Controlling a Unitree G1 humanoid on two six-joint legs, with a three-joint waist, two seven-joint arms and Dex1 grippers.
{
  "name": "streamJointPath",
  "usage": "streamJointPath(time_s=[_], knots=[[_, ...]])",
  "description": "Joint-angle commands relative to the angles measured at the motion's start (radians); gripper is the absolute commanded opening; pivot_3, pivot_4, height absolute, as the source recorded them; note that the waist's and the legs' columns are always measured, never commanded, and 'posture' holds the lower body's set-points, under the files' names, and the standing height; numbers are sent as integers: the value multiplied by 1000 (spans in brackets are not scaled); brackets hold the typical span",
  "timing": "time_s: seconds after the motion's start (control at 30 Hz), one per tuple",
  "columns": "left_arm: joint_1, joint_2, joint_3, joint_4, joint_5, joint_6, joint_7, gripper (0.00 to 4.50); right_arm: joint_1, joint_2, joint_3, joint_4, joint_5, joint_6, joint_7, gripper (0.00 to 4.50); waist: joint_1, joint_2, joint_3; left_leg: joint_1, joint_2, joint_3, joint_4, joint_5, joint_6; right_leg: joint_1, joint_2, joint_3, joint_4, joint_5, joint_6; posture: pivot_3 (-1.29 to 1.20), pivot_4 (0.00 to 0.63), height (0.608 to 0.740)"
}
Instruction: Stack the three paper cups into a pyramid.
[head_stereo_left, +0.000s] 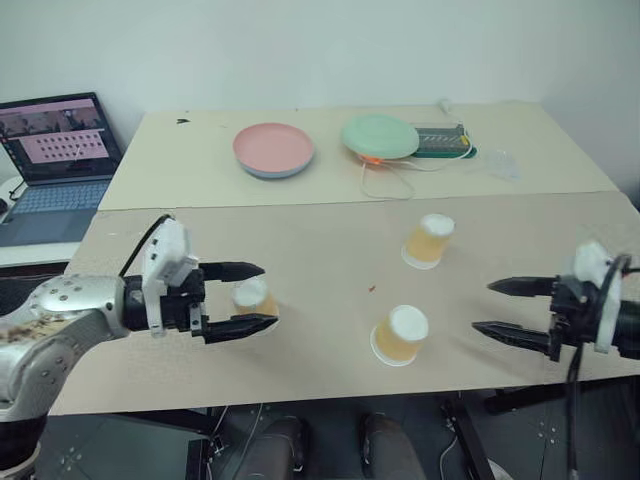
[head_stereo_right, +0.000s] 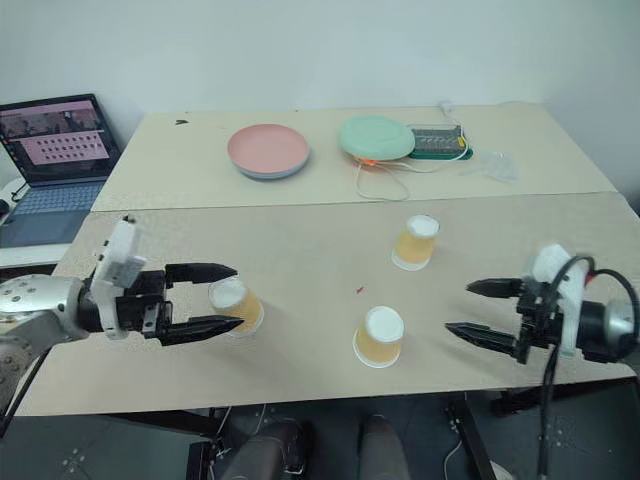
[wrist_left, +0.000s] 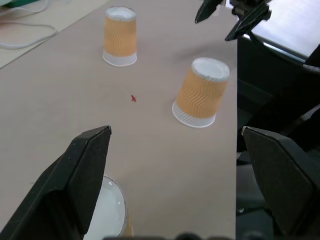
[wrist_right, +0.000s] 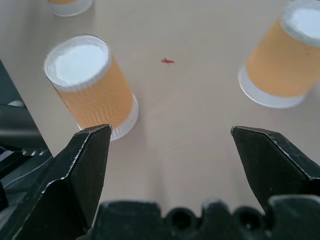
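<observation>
At the far left a laptop (head_stereo_left: 55, 165) sits beside the desk (head_stereo_left: 300, 250). Next comes the left gripper (head_stereo_left: 245, 298), its fingers spread wide and level, pointing rightward with the nearest cup (head_stereo_right: 236, 304) standing between their tips, upside down, flat white end up; I cannot tell whether either finger touches it. Further along, near the front edge, the middle cup (head_stereo_left: 400, 334) stands inverted too, and behind it, a little to the right, the far cup (head_stereo_left: 429, 240) does the same. All three rest apart on the desk, so no pyramid exists yet. Behind them lie a pink plate (head_stereo_left: 273, 150) and a green plate (head_stereo_left: 379, 137). At the right the right gripper (head_stereo_left: 500, 306) hangs with fingers spread and empty, aimed leftward at the middle cup but well short of it. The step looks like the first grasp: the next move calls for closing on the nearest cup without crushing it, then setting two cups side by side as a base.
</observation>
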Motion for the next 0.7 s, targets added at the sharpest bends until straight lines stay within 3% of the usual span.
streamJointPath(time_s=[0.03, 0.47, 0.7], knots=[[-25, -5, -15, 5, 74, -89, -25, 4478, -46, 19, 30, -43, 63, 38, 16, 4500, 6, 0, 0, 0, 0, 0, 0, 0, 1, 0, 0, 0, -1, 2, 2, 0, 150, 718], [-67, -48, -78, 15, 142, -155, -67, 4478, -33, -11, 96, 50, 17, 9, 146, 4500, 20, -1, 0, -2, -1, 0, 0, -3, 4, 0, 1, -3, -7, 8, 4, 0, 150, 718], [-83, -56, -90, 20, 149, -154, -68, 4478, -33, 19, 175, -10, -35, -21, 127, 4500, 14, -1, 0, -2, -1, 0, 0, -2, 3, 0, 2, -2, -7, 8, 7, 0, 150, 718]])
